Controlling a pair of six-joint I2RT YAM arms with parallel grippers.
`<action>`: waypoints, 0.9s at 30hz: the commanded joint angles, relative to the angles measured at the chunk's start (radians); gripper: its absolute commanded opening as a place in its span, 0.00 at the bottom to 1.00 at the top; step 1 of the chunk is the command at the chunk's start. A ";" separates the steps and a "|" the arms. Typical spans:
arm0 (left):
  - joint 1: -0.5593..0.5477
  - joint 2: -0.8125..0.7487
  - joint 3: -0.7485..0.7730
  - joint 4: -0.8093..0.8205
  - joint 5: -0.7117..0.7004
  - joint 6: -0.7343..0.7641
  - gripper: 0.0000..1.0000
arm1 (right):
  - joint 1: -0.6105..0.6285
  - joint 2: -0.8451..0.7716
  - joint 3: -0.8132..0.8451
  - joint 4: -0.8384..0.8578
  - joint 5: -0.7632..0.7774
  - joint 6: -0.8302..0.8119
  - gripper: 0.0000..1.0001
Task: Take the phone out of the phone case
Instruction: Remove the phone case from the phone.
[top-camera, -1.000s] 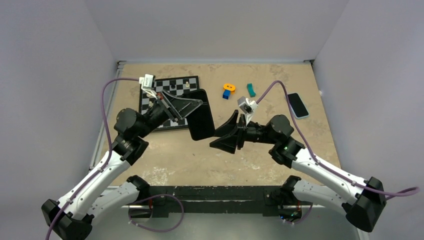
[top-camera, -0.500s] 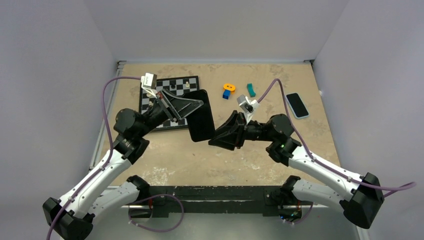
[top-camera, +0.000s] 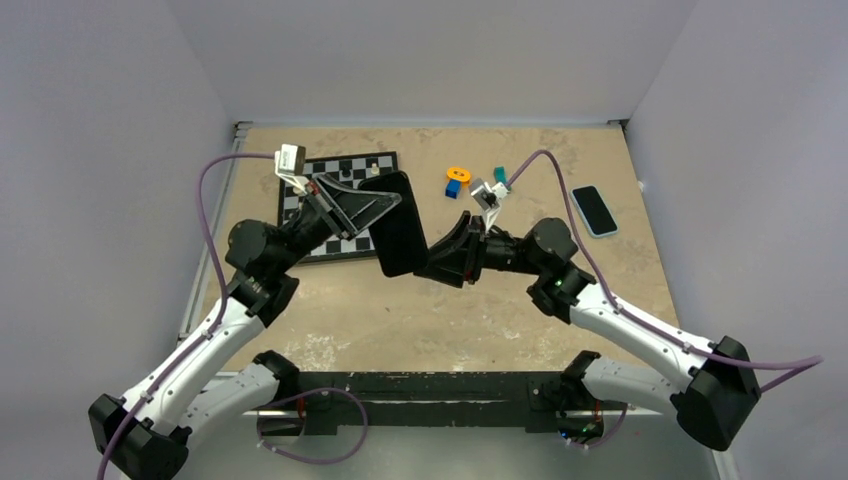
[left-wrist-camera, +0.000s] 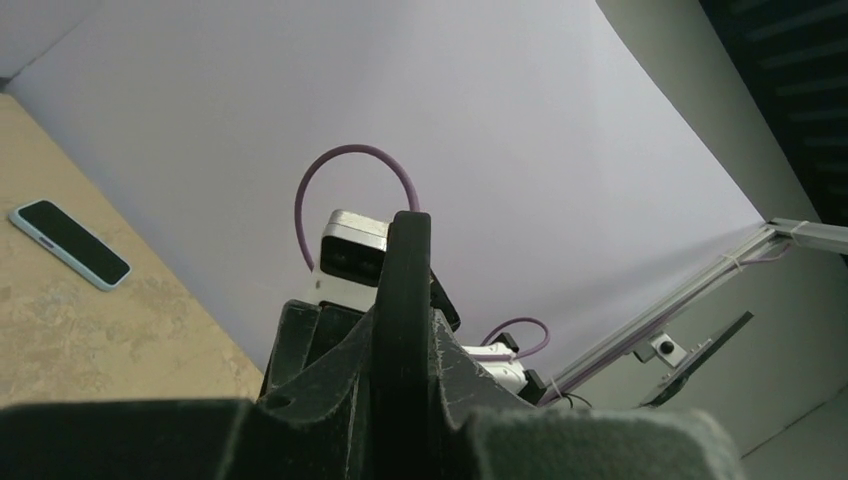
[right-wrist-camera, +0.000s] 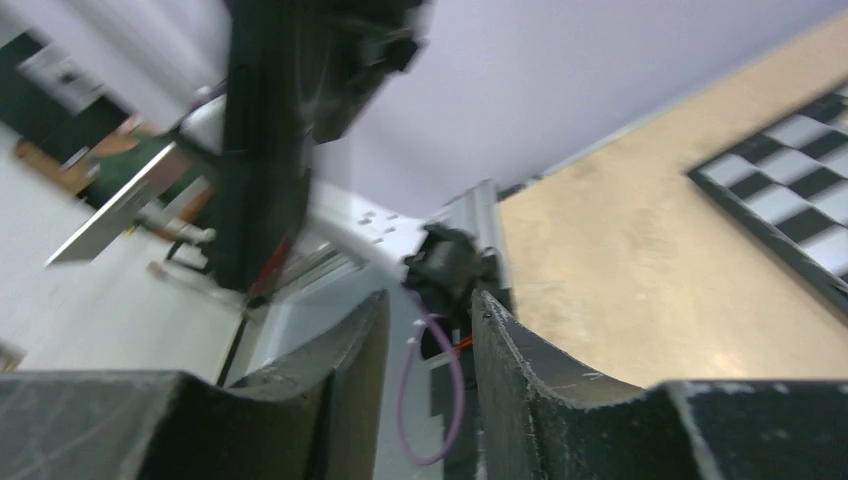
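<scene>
My left gripper is shut on a black phone case and holds it tilted in the air over the table's middle. In the left wrist view the case shows edge-on between my fingers. I cannot tell whether a phone sits inside it. My right gripper is open and empty, its tips close beside the case's lower right edge. In the right wrist view the jaws stand a little apart, and the case is blurred at the upper left, outside them.
A dark phone with a light blue rim lies flat at the right of the table and shows in the left wrist view. A chessboard lies under the left arm. An orange ring with a blue block and a teal piece lie behind.
My right gripper has moved slightly toward the back of the table, closing in on the case's lower right edge. My left gripper and the case have shifted slightly up and left.
</scene>
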 joint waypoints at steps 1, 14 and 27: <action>-0.021 -0.038 -0.010 0.072 0.026 -0.086 0.00 | -0.057 0.064 0.017 -0.134 0.126 0.059 0.41; -0.020 -0.136 0.034 -0.271 -0.223 0.193 0.00 | -0.056 -0.196 -0.011 -0.158 0.057 0.142 0.54; -0.021 -0.107 0.015 -0.240 -0.218 0.159 0.00 | -0.048 -0.118 -0.021 0.047 -0.024 0.260 0.49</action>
